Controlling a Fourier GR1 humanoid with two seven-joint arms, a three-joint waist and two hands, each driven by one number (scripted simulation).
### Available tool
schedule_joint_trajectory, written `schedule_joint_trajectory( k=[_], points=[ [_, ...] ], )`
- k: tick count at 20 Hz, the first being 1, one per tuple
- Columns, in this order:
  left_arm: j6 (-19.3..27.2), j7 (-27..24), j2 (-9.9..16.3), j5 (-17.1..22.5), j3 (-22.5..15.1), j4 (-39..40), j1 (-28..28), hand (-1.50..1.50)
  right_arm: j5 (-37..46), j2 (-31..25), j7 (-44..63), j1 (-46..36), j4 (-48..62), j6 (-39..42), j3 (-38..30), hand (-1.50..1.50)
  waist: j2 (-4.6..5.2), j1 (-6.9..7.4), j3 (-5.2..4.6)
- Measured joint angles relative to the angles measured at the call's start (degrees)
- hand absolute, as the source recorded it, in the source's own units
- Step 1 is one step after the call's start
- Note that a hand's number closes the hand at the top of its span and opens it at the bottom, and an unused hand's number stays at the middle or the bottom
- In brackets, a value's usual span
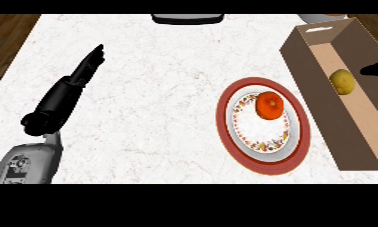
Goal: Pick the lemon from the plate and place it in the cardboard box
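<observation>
Lemon (341, 81): lying inside cardboard box (317, 73), off plate (267, 141) | Left robot hand (87, 66): resting on bench (162, 96), fingers straight, nothing held | Right robot hand (368, 71): only a dark tip seen, state indiscernible | Risk: lemon could be nudged or box shifted on withdrawal.

The left hand (74, 83) is lying at the view's left side, reaching up and slightly rightward from its grey forearm (29, 163), which is entering from the lower left corner. Its fingers (94, 56) are extending straight and close together, tapering to a point toward the far edge of the surface (162, 101), and are holding nothing. At the right edge, only a small black tip of the right hand (369, 71) is showing; its pose cannot be made out.
</observation>
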Motion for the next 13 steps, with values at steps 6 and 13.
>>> schedule_joint_trajectory(
  k=[6, 13],
  points=[
    [-0.05, 0.23, 0.09, 0.21, 0.39, 0.1, 0.37, 0.0, -12.47, 3.96, -4.48, -3.36, -4.37, -11.89, -13.56, -1.5, -0.25, -0.46, 0.13],
    [-0.02, -0.28, -0.19, -0.29, -0.03, -0.89, 1.23, 0.0, -23.49, 4.67, -8.99, -1.07, -4.77, -19.74, -25.41, -1.5, 0.01, 0.08, 0.04]
  ],
)
